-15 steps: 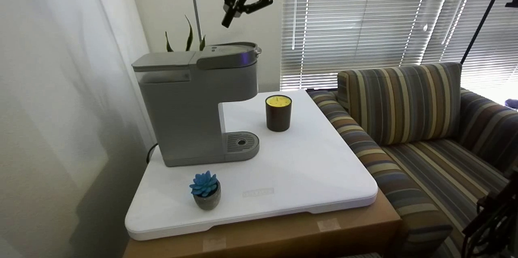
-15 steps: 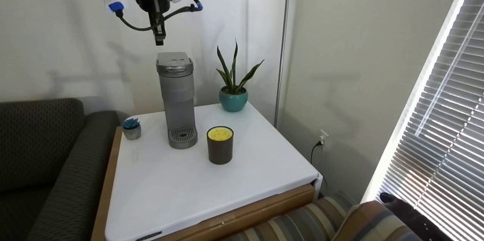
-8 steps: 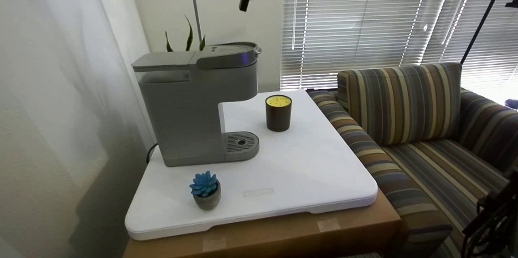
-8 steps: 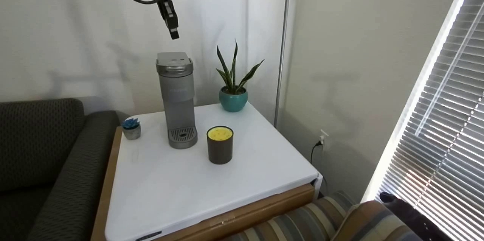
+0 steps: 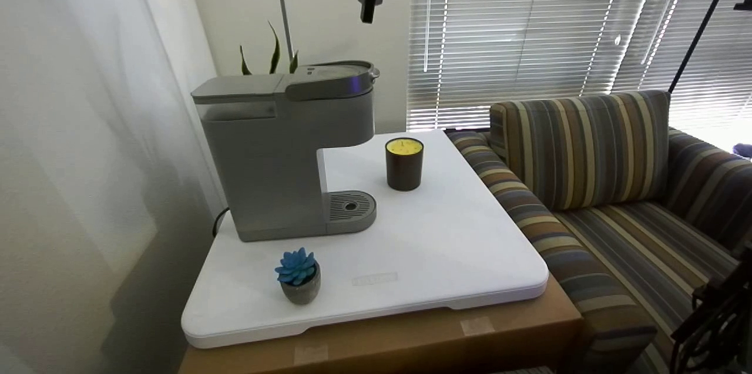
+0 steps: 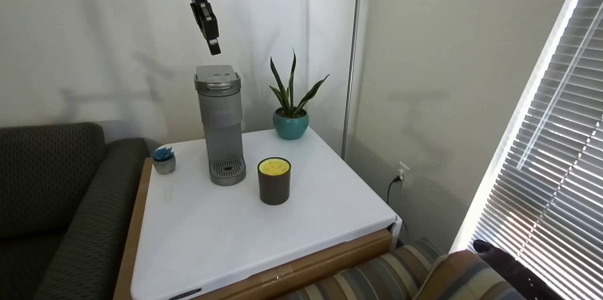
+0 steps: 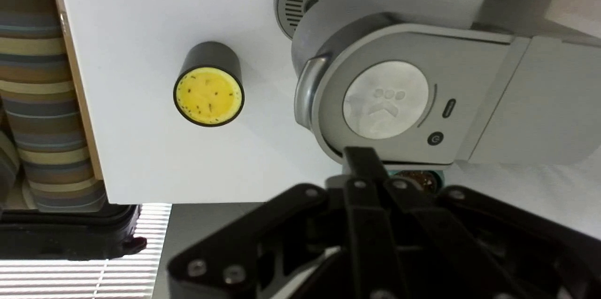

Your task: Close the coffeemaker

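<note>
The grey coffeemaker (image 5: pixel 264 174) stands upright on the white table, and also shows in an exterior view (image 6: pixel 221 135) and the wrist view (image 7: pixel 530 102). Its top lid (image 5: pixel 329 83) lies down flat on the head in all views; the lid's silver front handle (image 7: pixel 310 90) shows in the wrist view. My black gripper (image 5: pixel 368 10) is in the air above the coffeemaker's head, apart from it, fingers pointing down. It is also seen in an exterior view (image 6: pixel 213 45) with a gap above the lid. In the wrist view the fingertips (image 7: pixel 361 158) are together with nothing between them.
A dark candle jar (image 5: pixel 404 168) with yellow wax stands near the coffeemaker's front. A small pot with a blue succulent (image 5: pixel 299 280) and a teal pot with a tall plant (image 6: pixel 290 125) flank it. The white table (image 5: pixel 446 250) adjoins a striped armchair (image 5: pixel 581 157).
My gripper has risen away from the coffeemaker's top and shifted toward its front, tilting, then dropped slightly in the last half second. The coffeemaker and its lid have not moved.
</note>
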### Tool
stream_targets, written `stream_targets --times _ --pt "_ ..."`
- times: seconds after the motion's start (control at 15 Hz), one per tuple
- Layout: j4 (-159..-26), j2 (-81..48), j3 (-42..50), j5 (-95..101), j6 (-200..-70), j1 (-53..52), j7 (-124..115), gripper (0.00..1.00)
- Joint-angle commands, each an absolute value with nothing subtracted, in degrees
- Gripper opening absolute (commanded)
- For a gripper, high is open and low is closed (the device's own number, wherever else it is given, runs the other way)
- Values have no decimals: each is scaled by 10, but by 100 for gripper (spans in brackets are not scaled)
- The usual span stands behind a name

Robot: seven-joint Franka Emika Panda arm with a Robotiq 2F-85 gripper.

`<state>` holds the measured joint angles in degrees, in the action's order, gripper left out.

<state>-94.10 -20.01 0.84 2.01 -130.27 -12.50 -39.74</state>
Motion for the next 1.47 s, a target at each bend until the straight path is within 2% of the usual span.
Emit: stream_targets --times 0.0,1.4 --pt "-929 -214 4 32 -1273 -126 -405 0" --pt "-947 -269 1 12 -1280 -126 -400 0"
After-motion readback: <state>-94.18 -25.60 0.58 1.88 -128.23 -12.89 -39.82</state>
